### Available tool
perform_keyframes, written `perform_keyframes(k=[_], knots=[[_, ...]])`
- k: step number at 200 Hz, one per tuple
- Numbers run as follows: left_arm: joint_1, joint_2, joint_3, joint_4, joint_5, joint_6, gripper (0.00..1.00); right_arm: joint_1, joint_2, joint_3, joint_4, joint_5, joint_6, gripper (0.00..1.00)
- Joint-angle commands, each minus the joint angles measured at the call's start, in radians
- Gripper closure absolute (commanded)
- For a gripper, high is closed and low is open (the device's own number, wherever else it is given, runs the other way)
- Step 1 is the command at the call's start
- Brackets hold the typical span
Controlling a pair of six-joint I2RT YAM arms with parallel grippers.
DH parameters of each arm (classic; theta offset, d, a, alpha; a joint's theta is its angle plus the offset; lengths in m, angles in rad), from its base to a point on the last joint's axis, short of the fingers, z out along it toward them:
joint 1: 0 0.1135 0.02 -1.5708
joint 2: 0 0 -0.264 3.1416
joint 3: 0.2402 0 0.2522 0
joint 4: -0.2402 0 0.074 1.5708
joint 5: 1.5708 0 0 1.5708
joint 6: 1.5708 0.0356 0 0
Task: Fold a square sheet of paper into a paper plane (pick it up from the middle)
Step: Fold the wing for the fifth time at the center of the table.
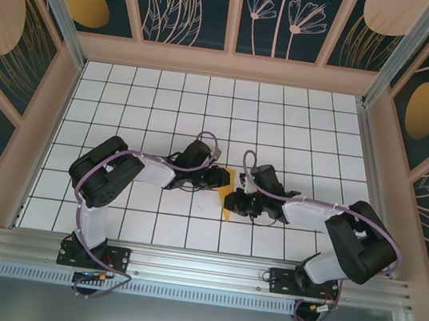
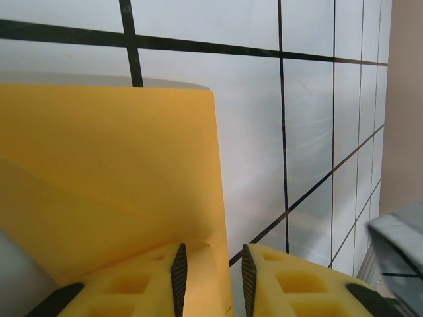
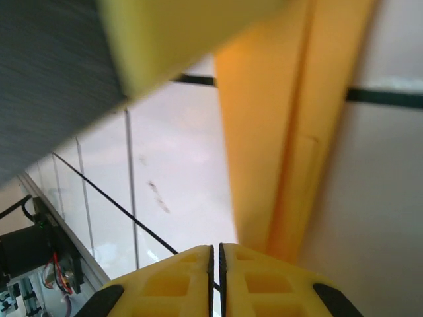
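Observation:
The folded orange-yellow sheet of paper (image 1: 231, 189) stands on edge in the middle of the white grid table, between my two grippers. In the left wrist view the paper (image 2: 112, 158) covers the left side. Its lower right corner reaches in between the fingers of my left gripper (image 2: 213, 254) and lies against the left pad (image 2: 178, 271), with a gap to the right pad. My right gripper (image 3: 216, 249) is shut with nothing in it. The creased paper (image 3: 277, 132) runs past just to the right of its fingers. In the top view the left gripper (image 1: 224, 180) and the right gripper (image 1: 234, 204) nearly touch.
The white grid table (image 1: 207, 103) is walled in by wooden frames with patterned panels (image 1: 181, 2). An aluminium rail (image 1: 198, 267) carrying both arm bases runs along the near edge. A yellow finger of the left gripper (image 3: 192, 26) hangs over the top of the right wrist view.

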Motion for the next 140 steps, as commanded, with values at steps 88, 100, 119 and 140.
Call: perform_keyframes(k=[88, 100, 119, 140], knots=[[-0.002, 0.048, -0.027, -0.054, -0.085, 0.007, 0.71, 0.039, -0.122, -0.034, -0.074, 0.026, 0.038, 0.85], [-0.002, 0.046, -0.029, -0.055, -0.088, 0.008, 0.71, 0.04, -0.11, -0.057, -0.055, 0.026, 0.047, 0.85], [-0.001, 0.049, -0.031, -0.054, -0.086, 0.009, 0.71, 0.04, -0.087, -0.097, -0.011, 0.027, 0.068, 0.85], [-0.002, 0.05, -0.034, -0.047, -0.079, 0.006, 0.71, 0.037, -0.073, -0.141, 0.024, 0.039, 0.084, 0.85]])
